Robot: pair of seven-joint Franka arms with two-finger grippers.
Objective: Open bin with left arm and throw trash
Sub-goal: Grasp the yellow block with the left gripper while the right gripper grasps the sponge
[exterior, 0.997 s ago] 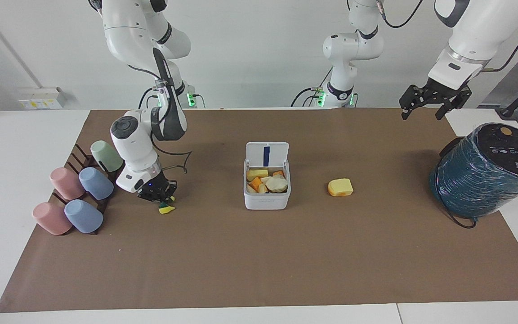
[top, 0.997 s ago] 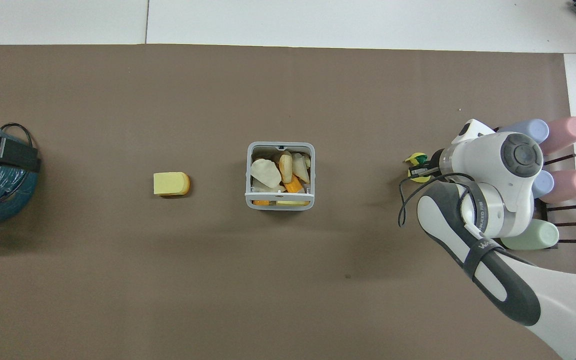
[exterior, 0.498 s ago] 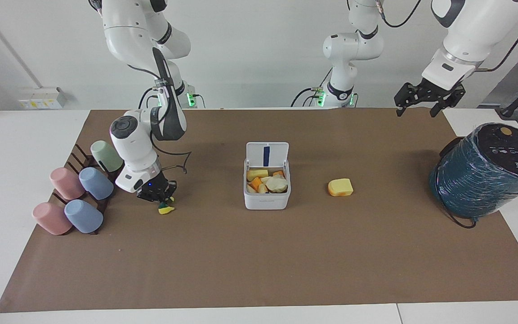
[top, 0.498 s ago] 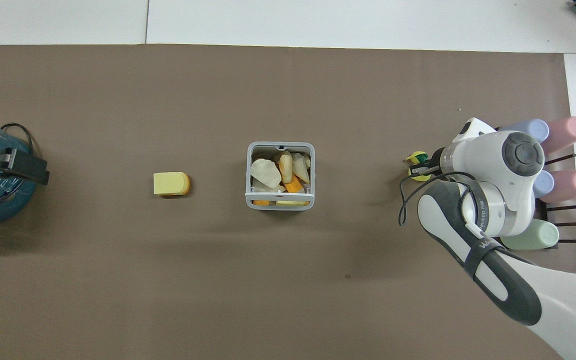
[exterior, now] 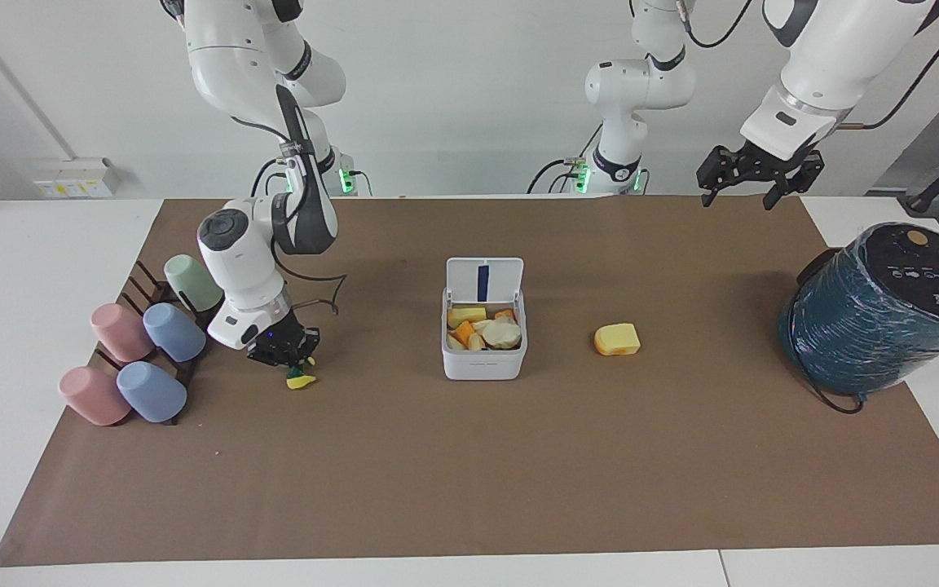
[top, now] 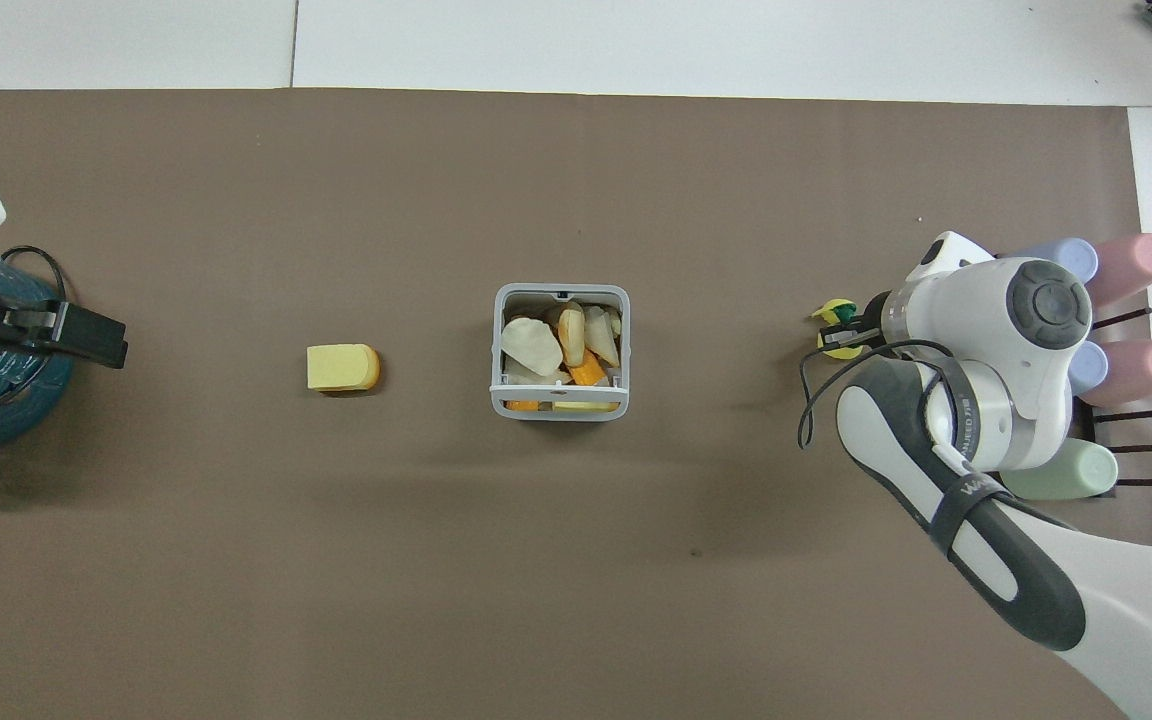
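The white bin (exterior: 483, 364) stands mid-mat with its lid (exterior: 483, 279) upright and open, the blue strip showing. It holds several yellow, orange and cream-white scraps (exterior: 500, 333); it also shows in the overhead view (top: 497, 352). A yellow-orange foam chunk (exterior: 617, 339) lies on the mat beside the bin, toward the left arm's end. My right gripper (exterior: 294, 364) is shut on the yellow-and-green sponge (exterior: 300, 380) low over the mat beside the cups. My left gripper (exterior: 736, 200) is open and empty, raised high over the mat beside the teal cylinder.
Pastel cups (exterior: 147, 355) lie on a dark rack at the right arm's end. A big dark-teal wrapped cylinder (exterior: 885, 306) with a black cable lies at the left arm's end. The brown mat (exterior: 469, 473) covers the table.
My left gripper has shifted slightly from over the cylinder toward the middle of the table. My right gripper has shifted very slightly with the sponge in it.
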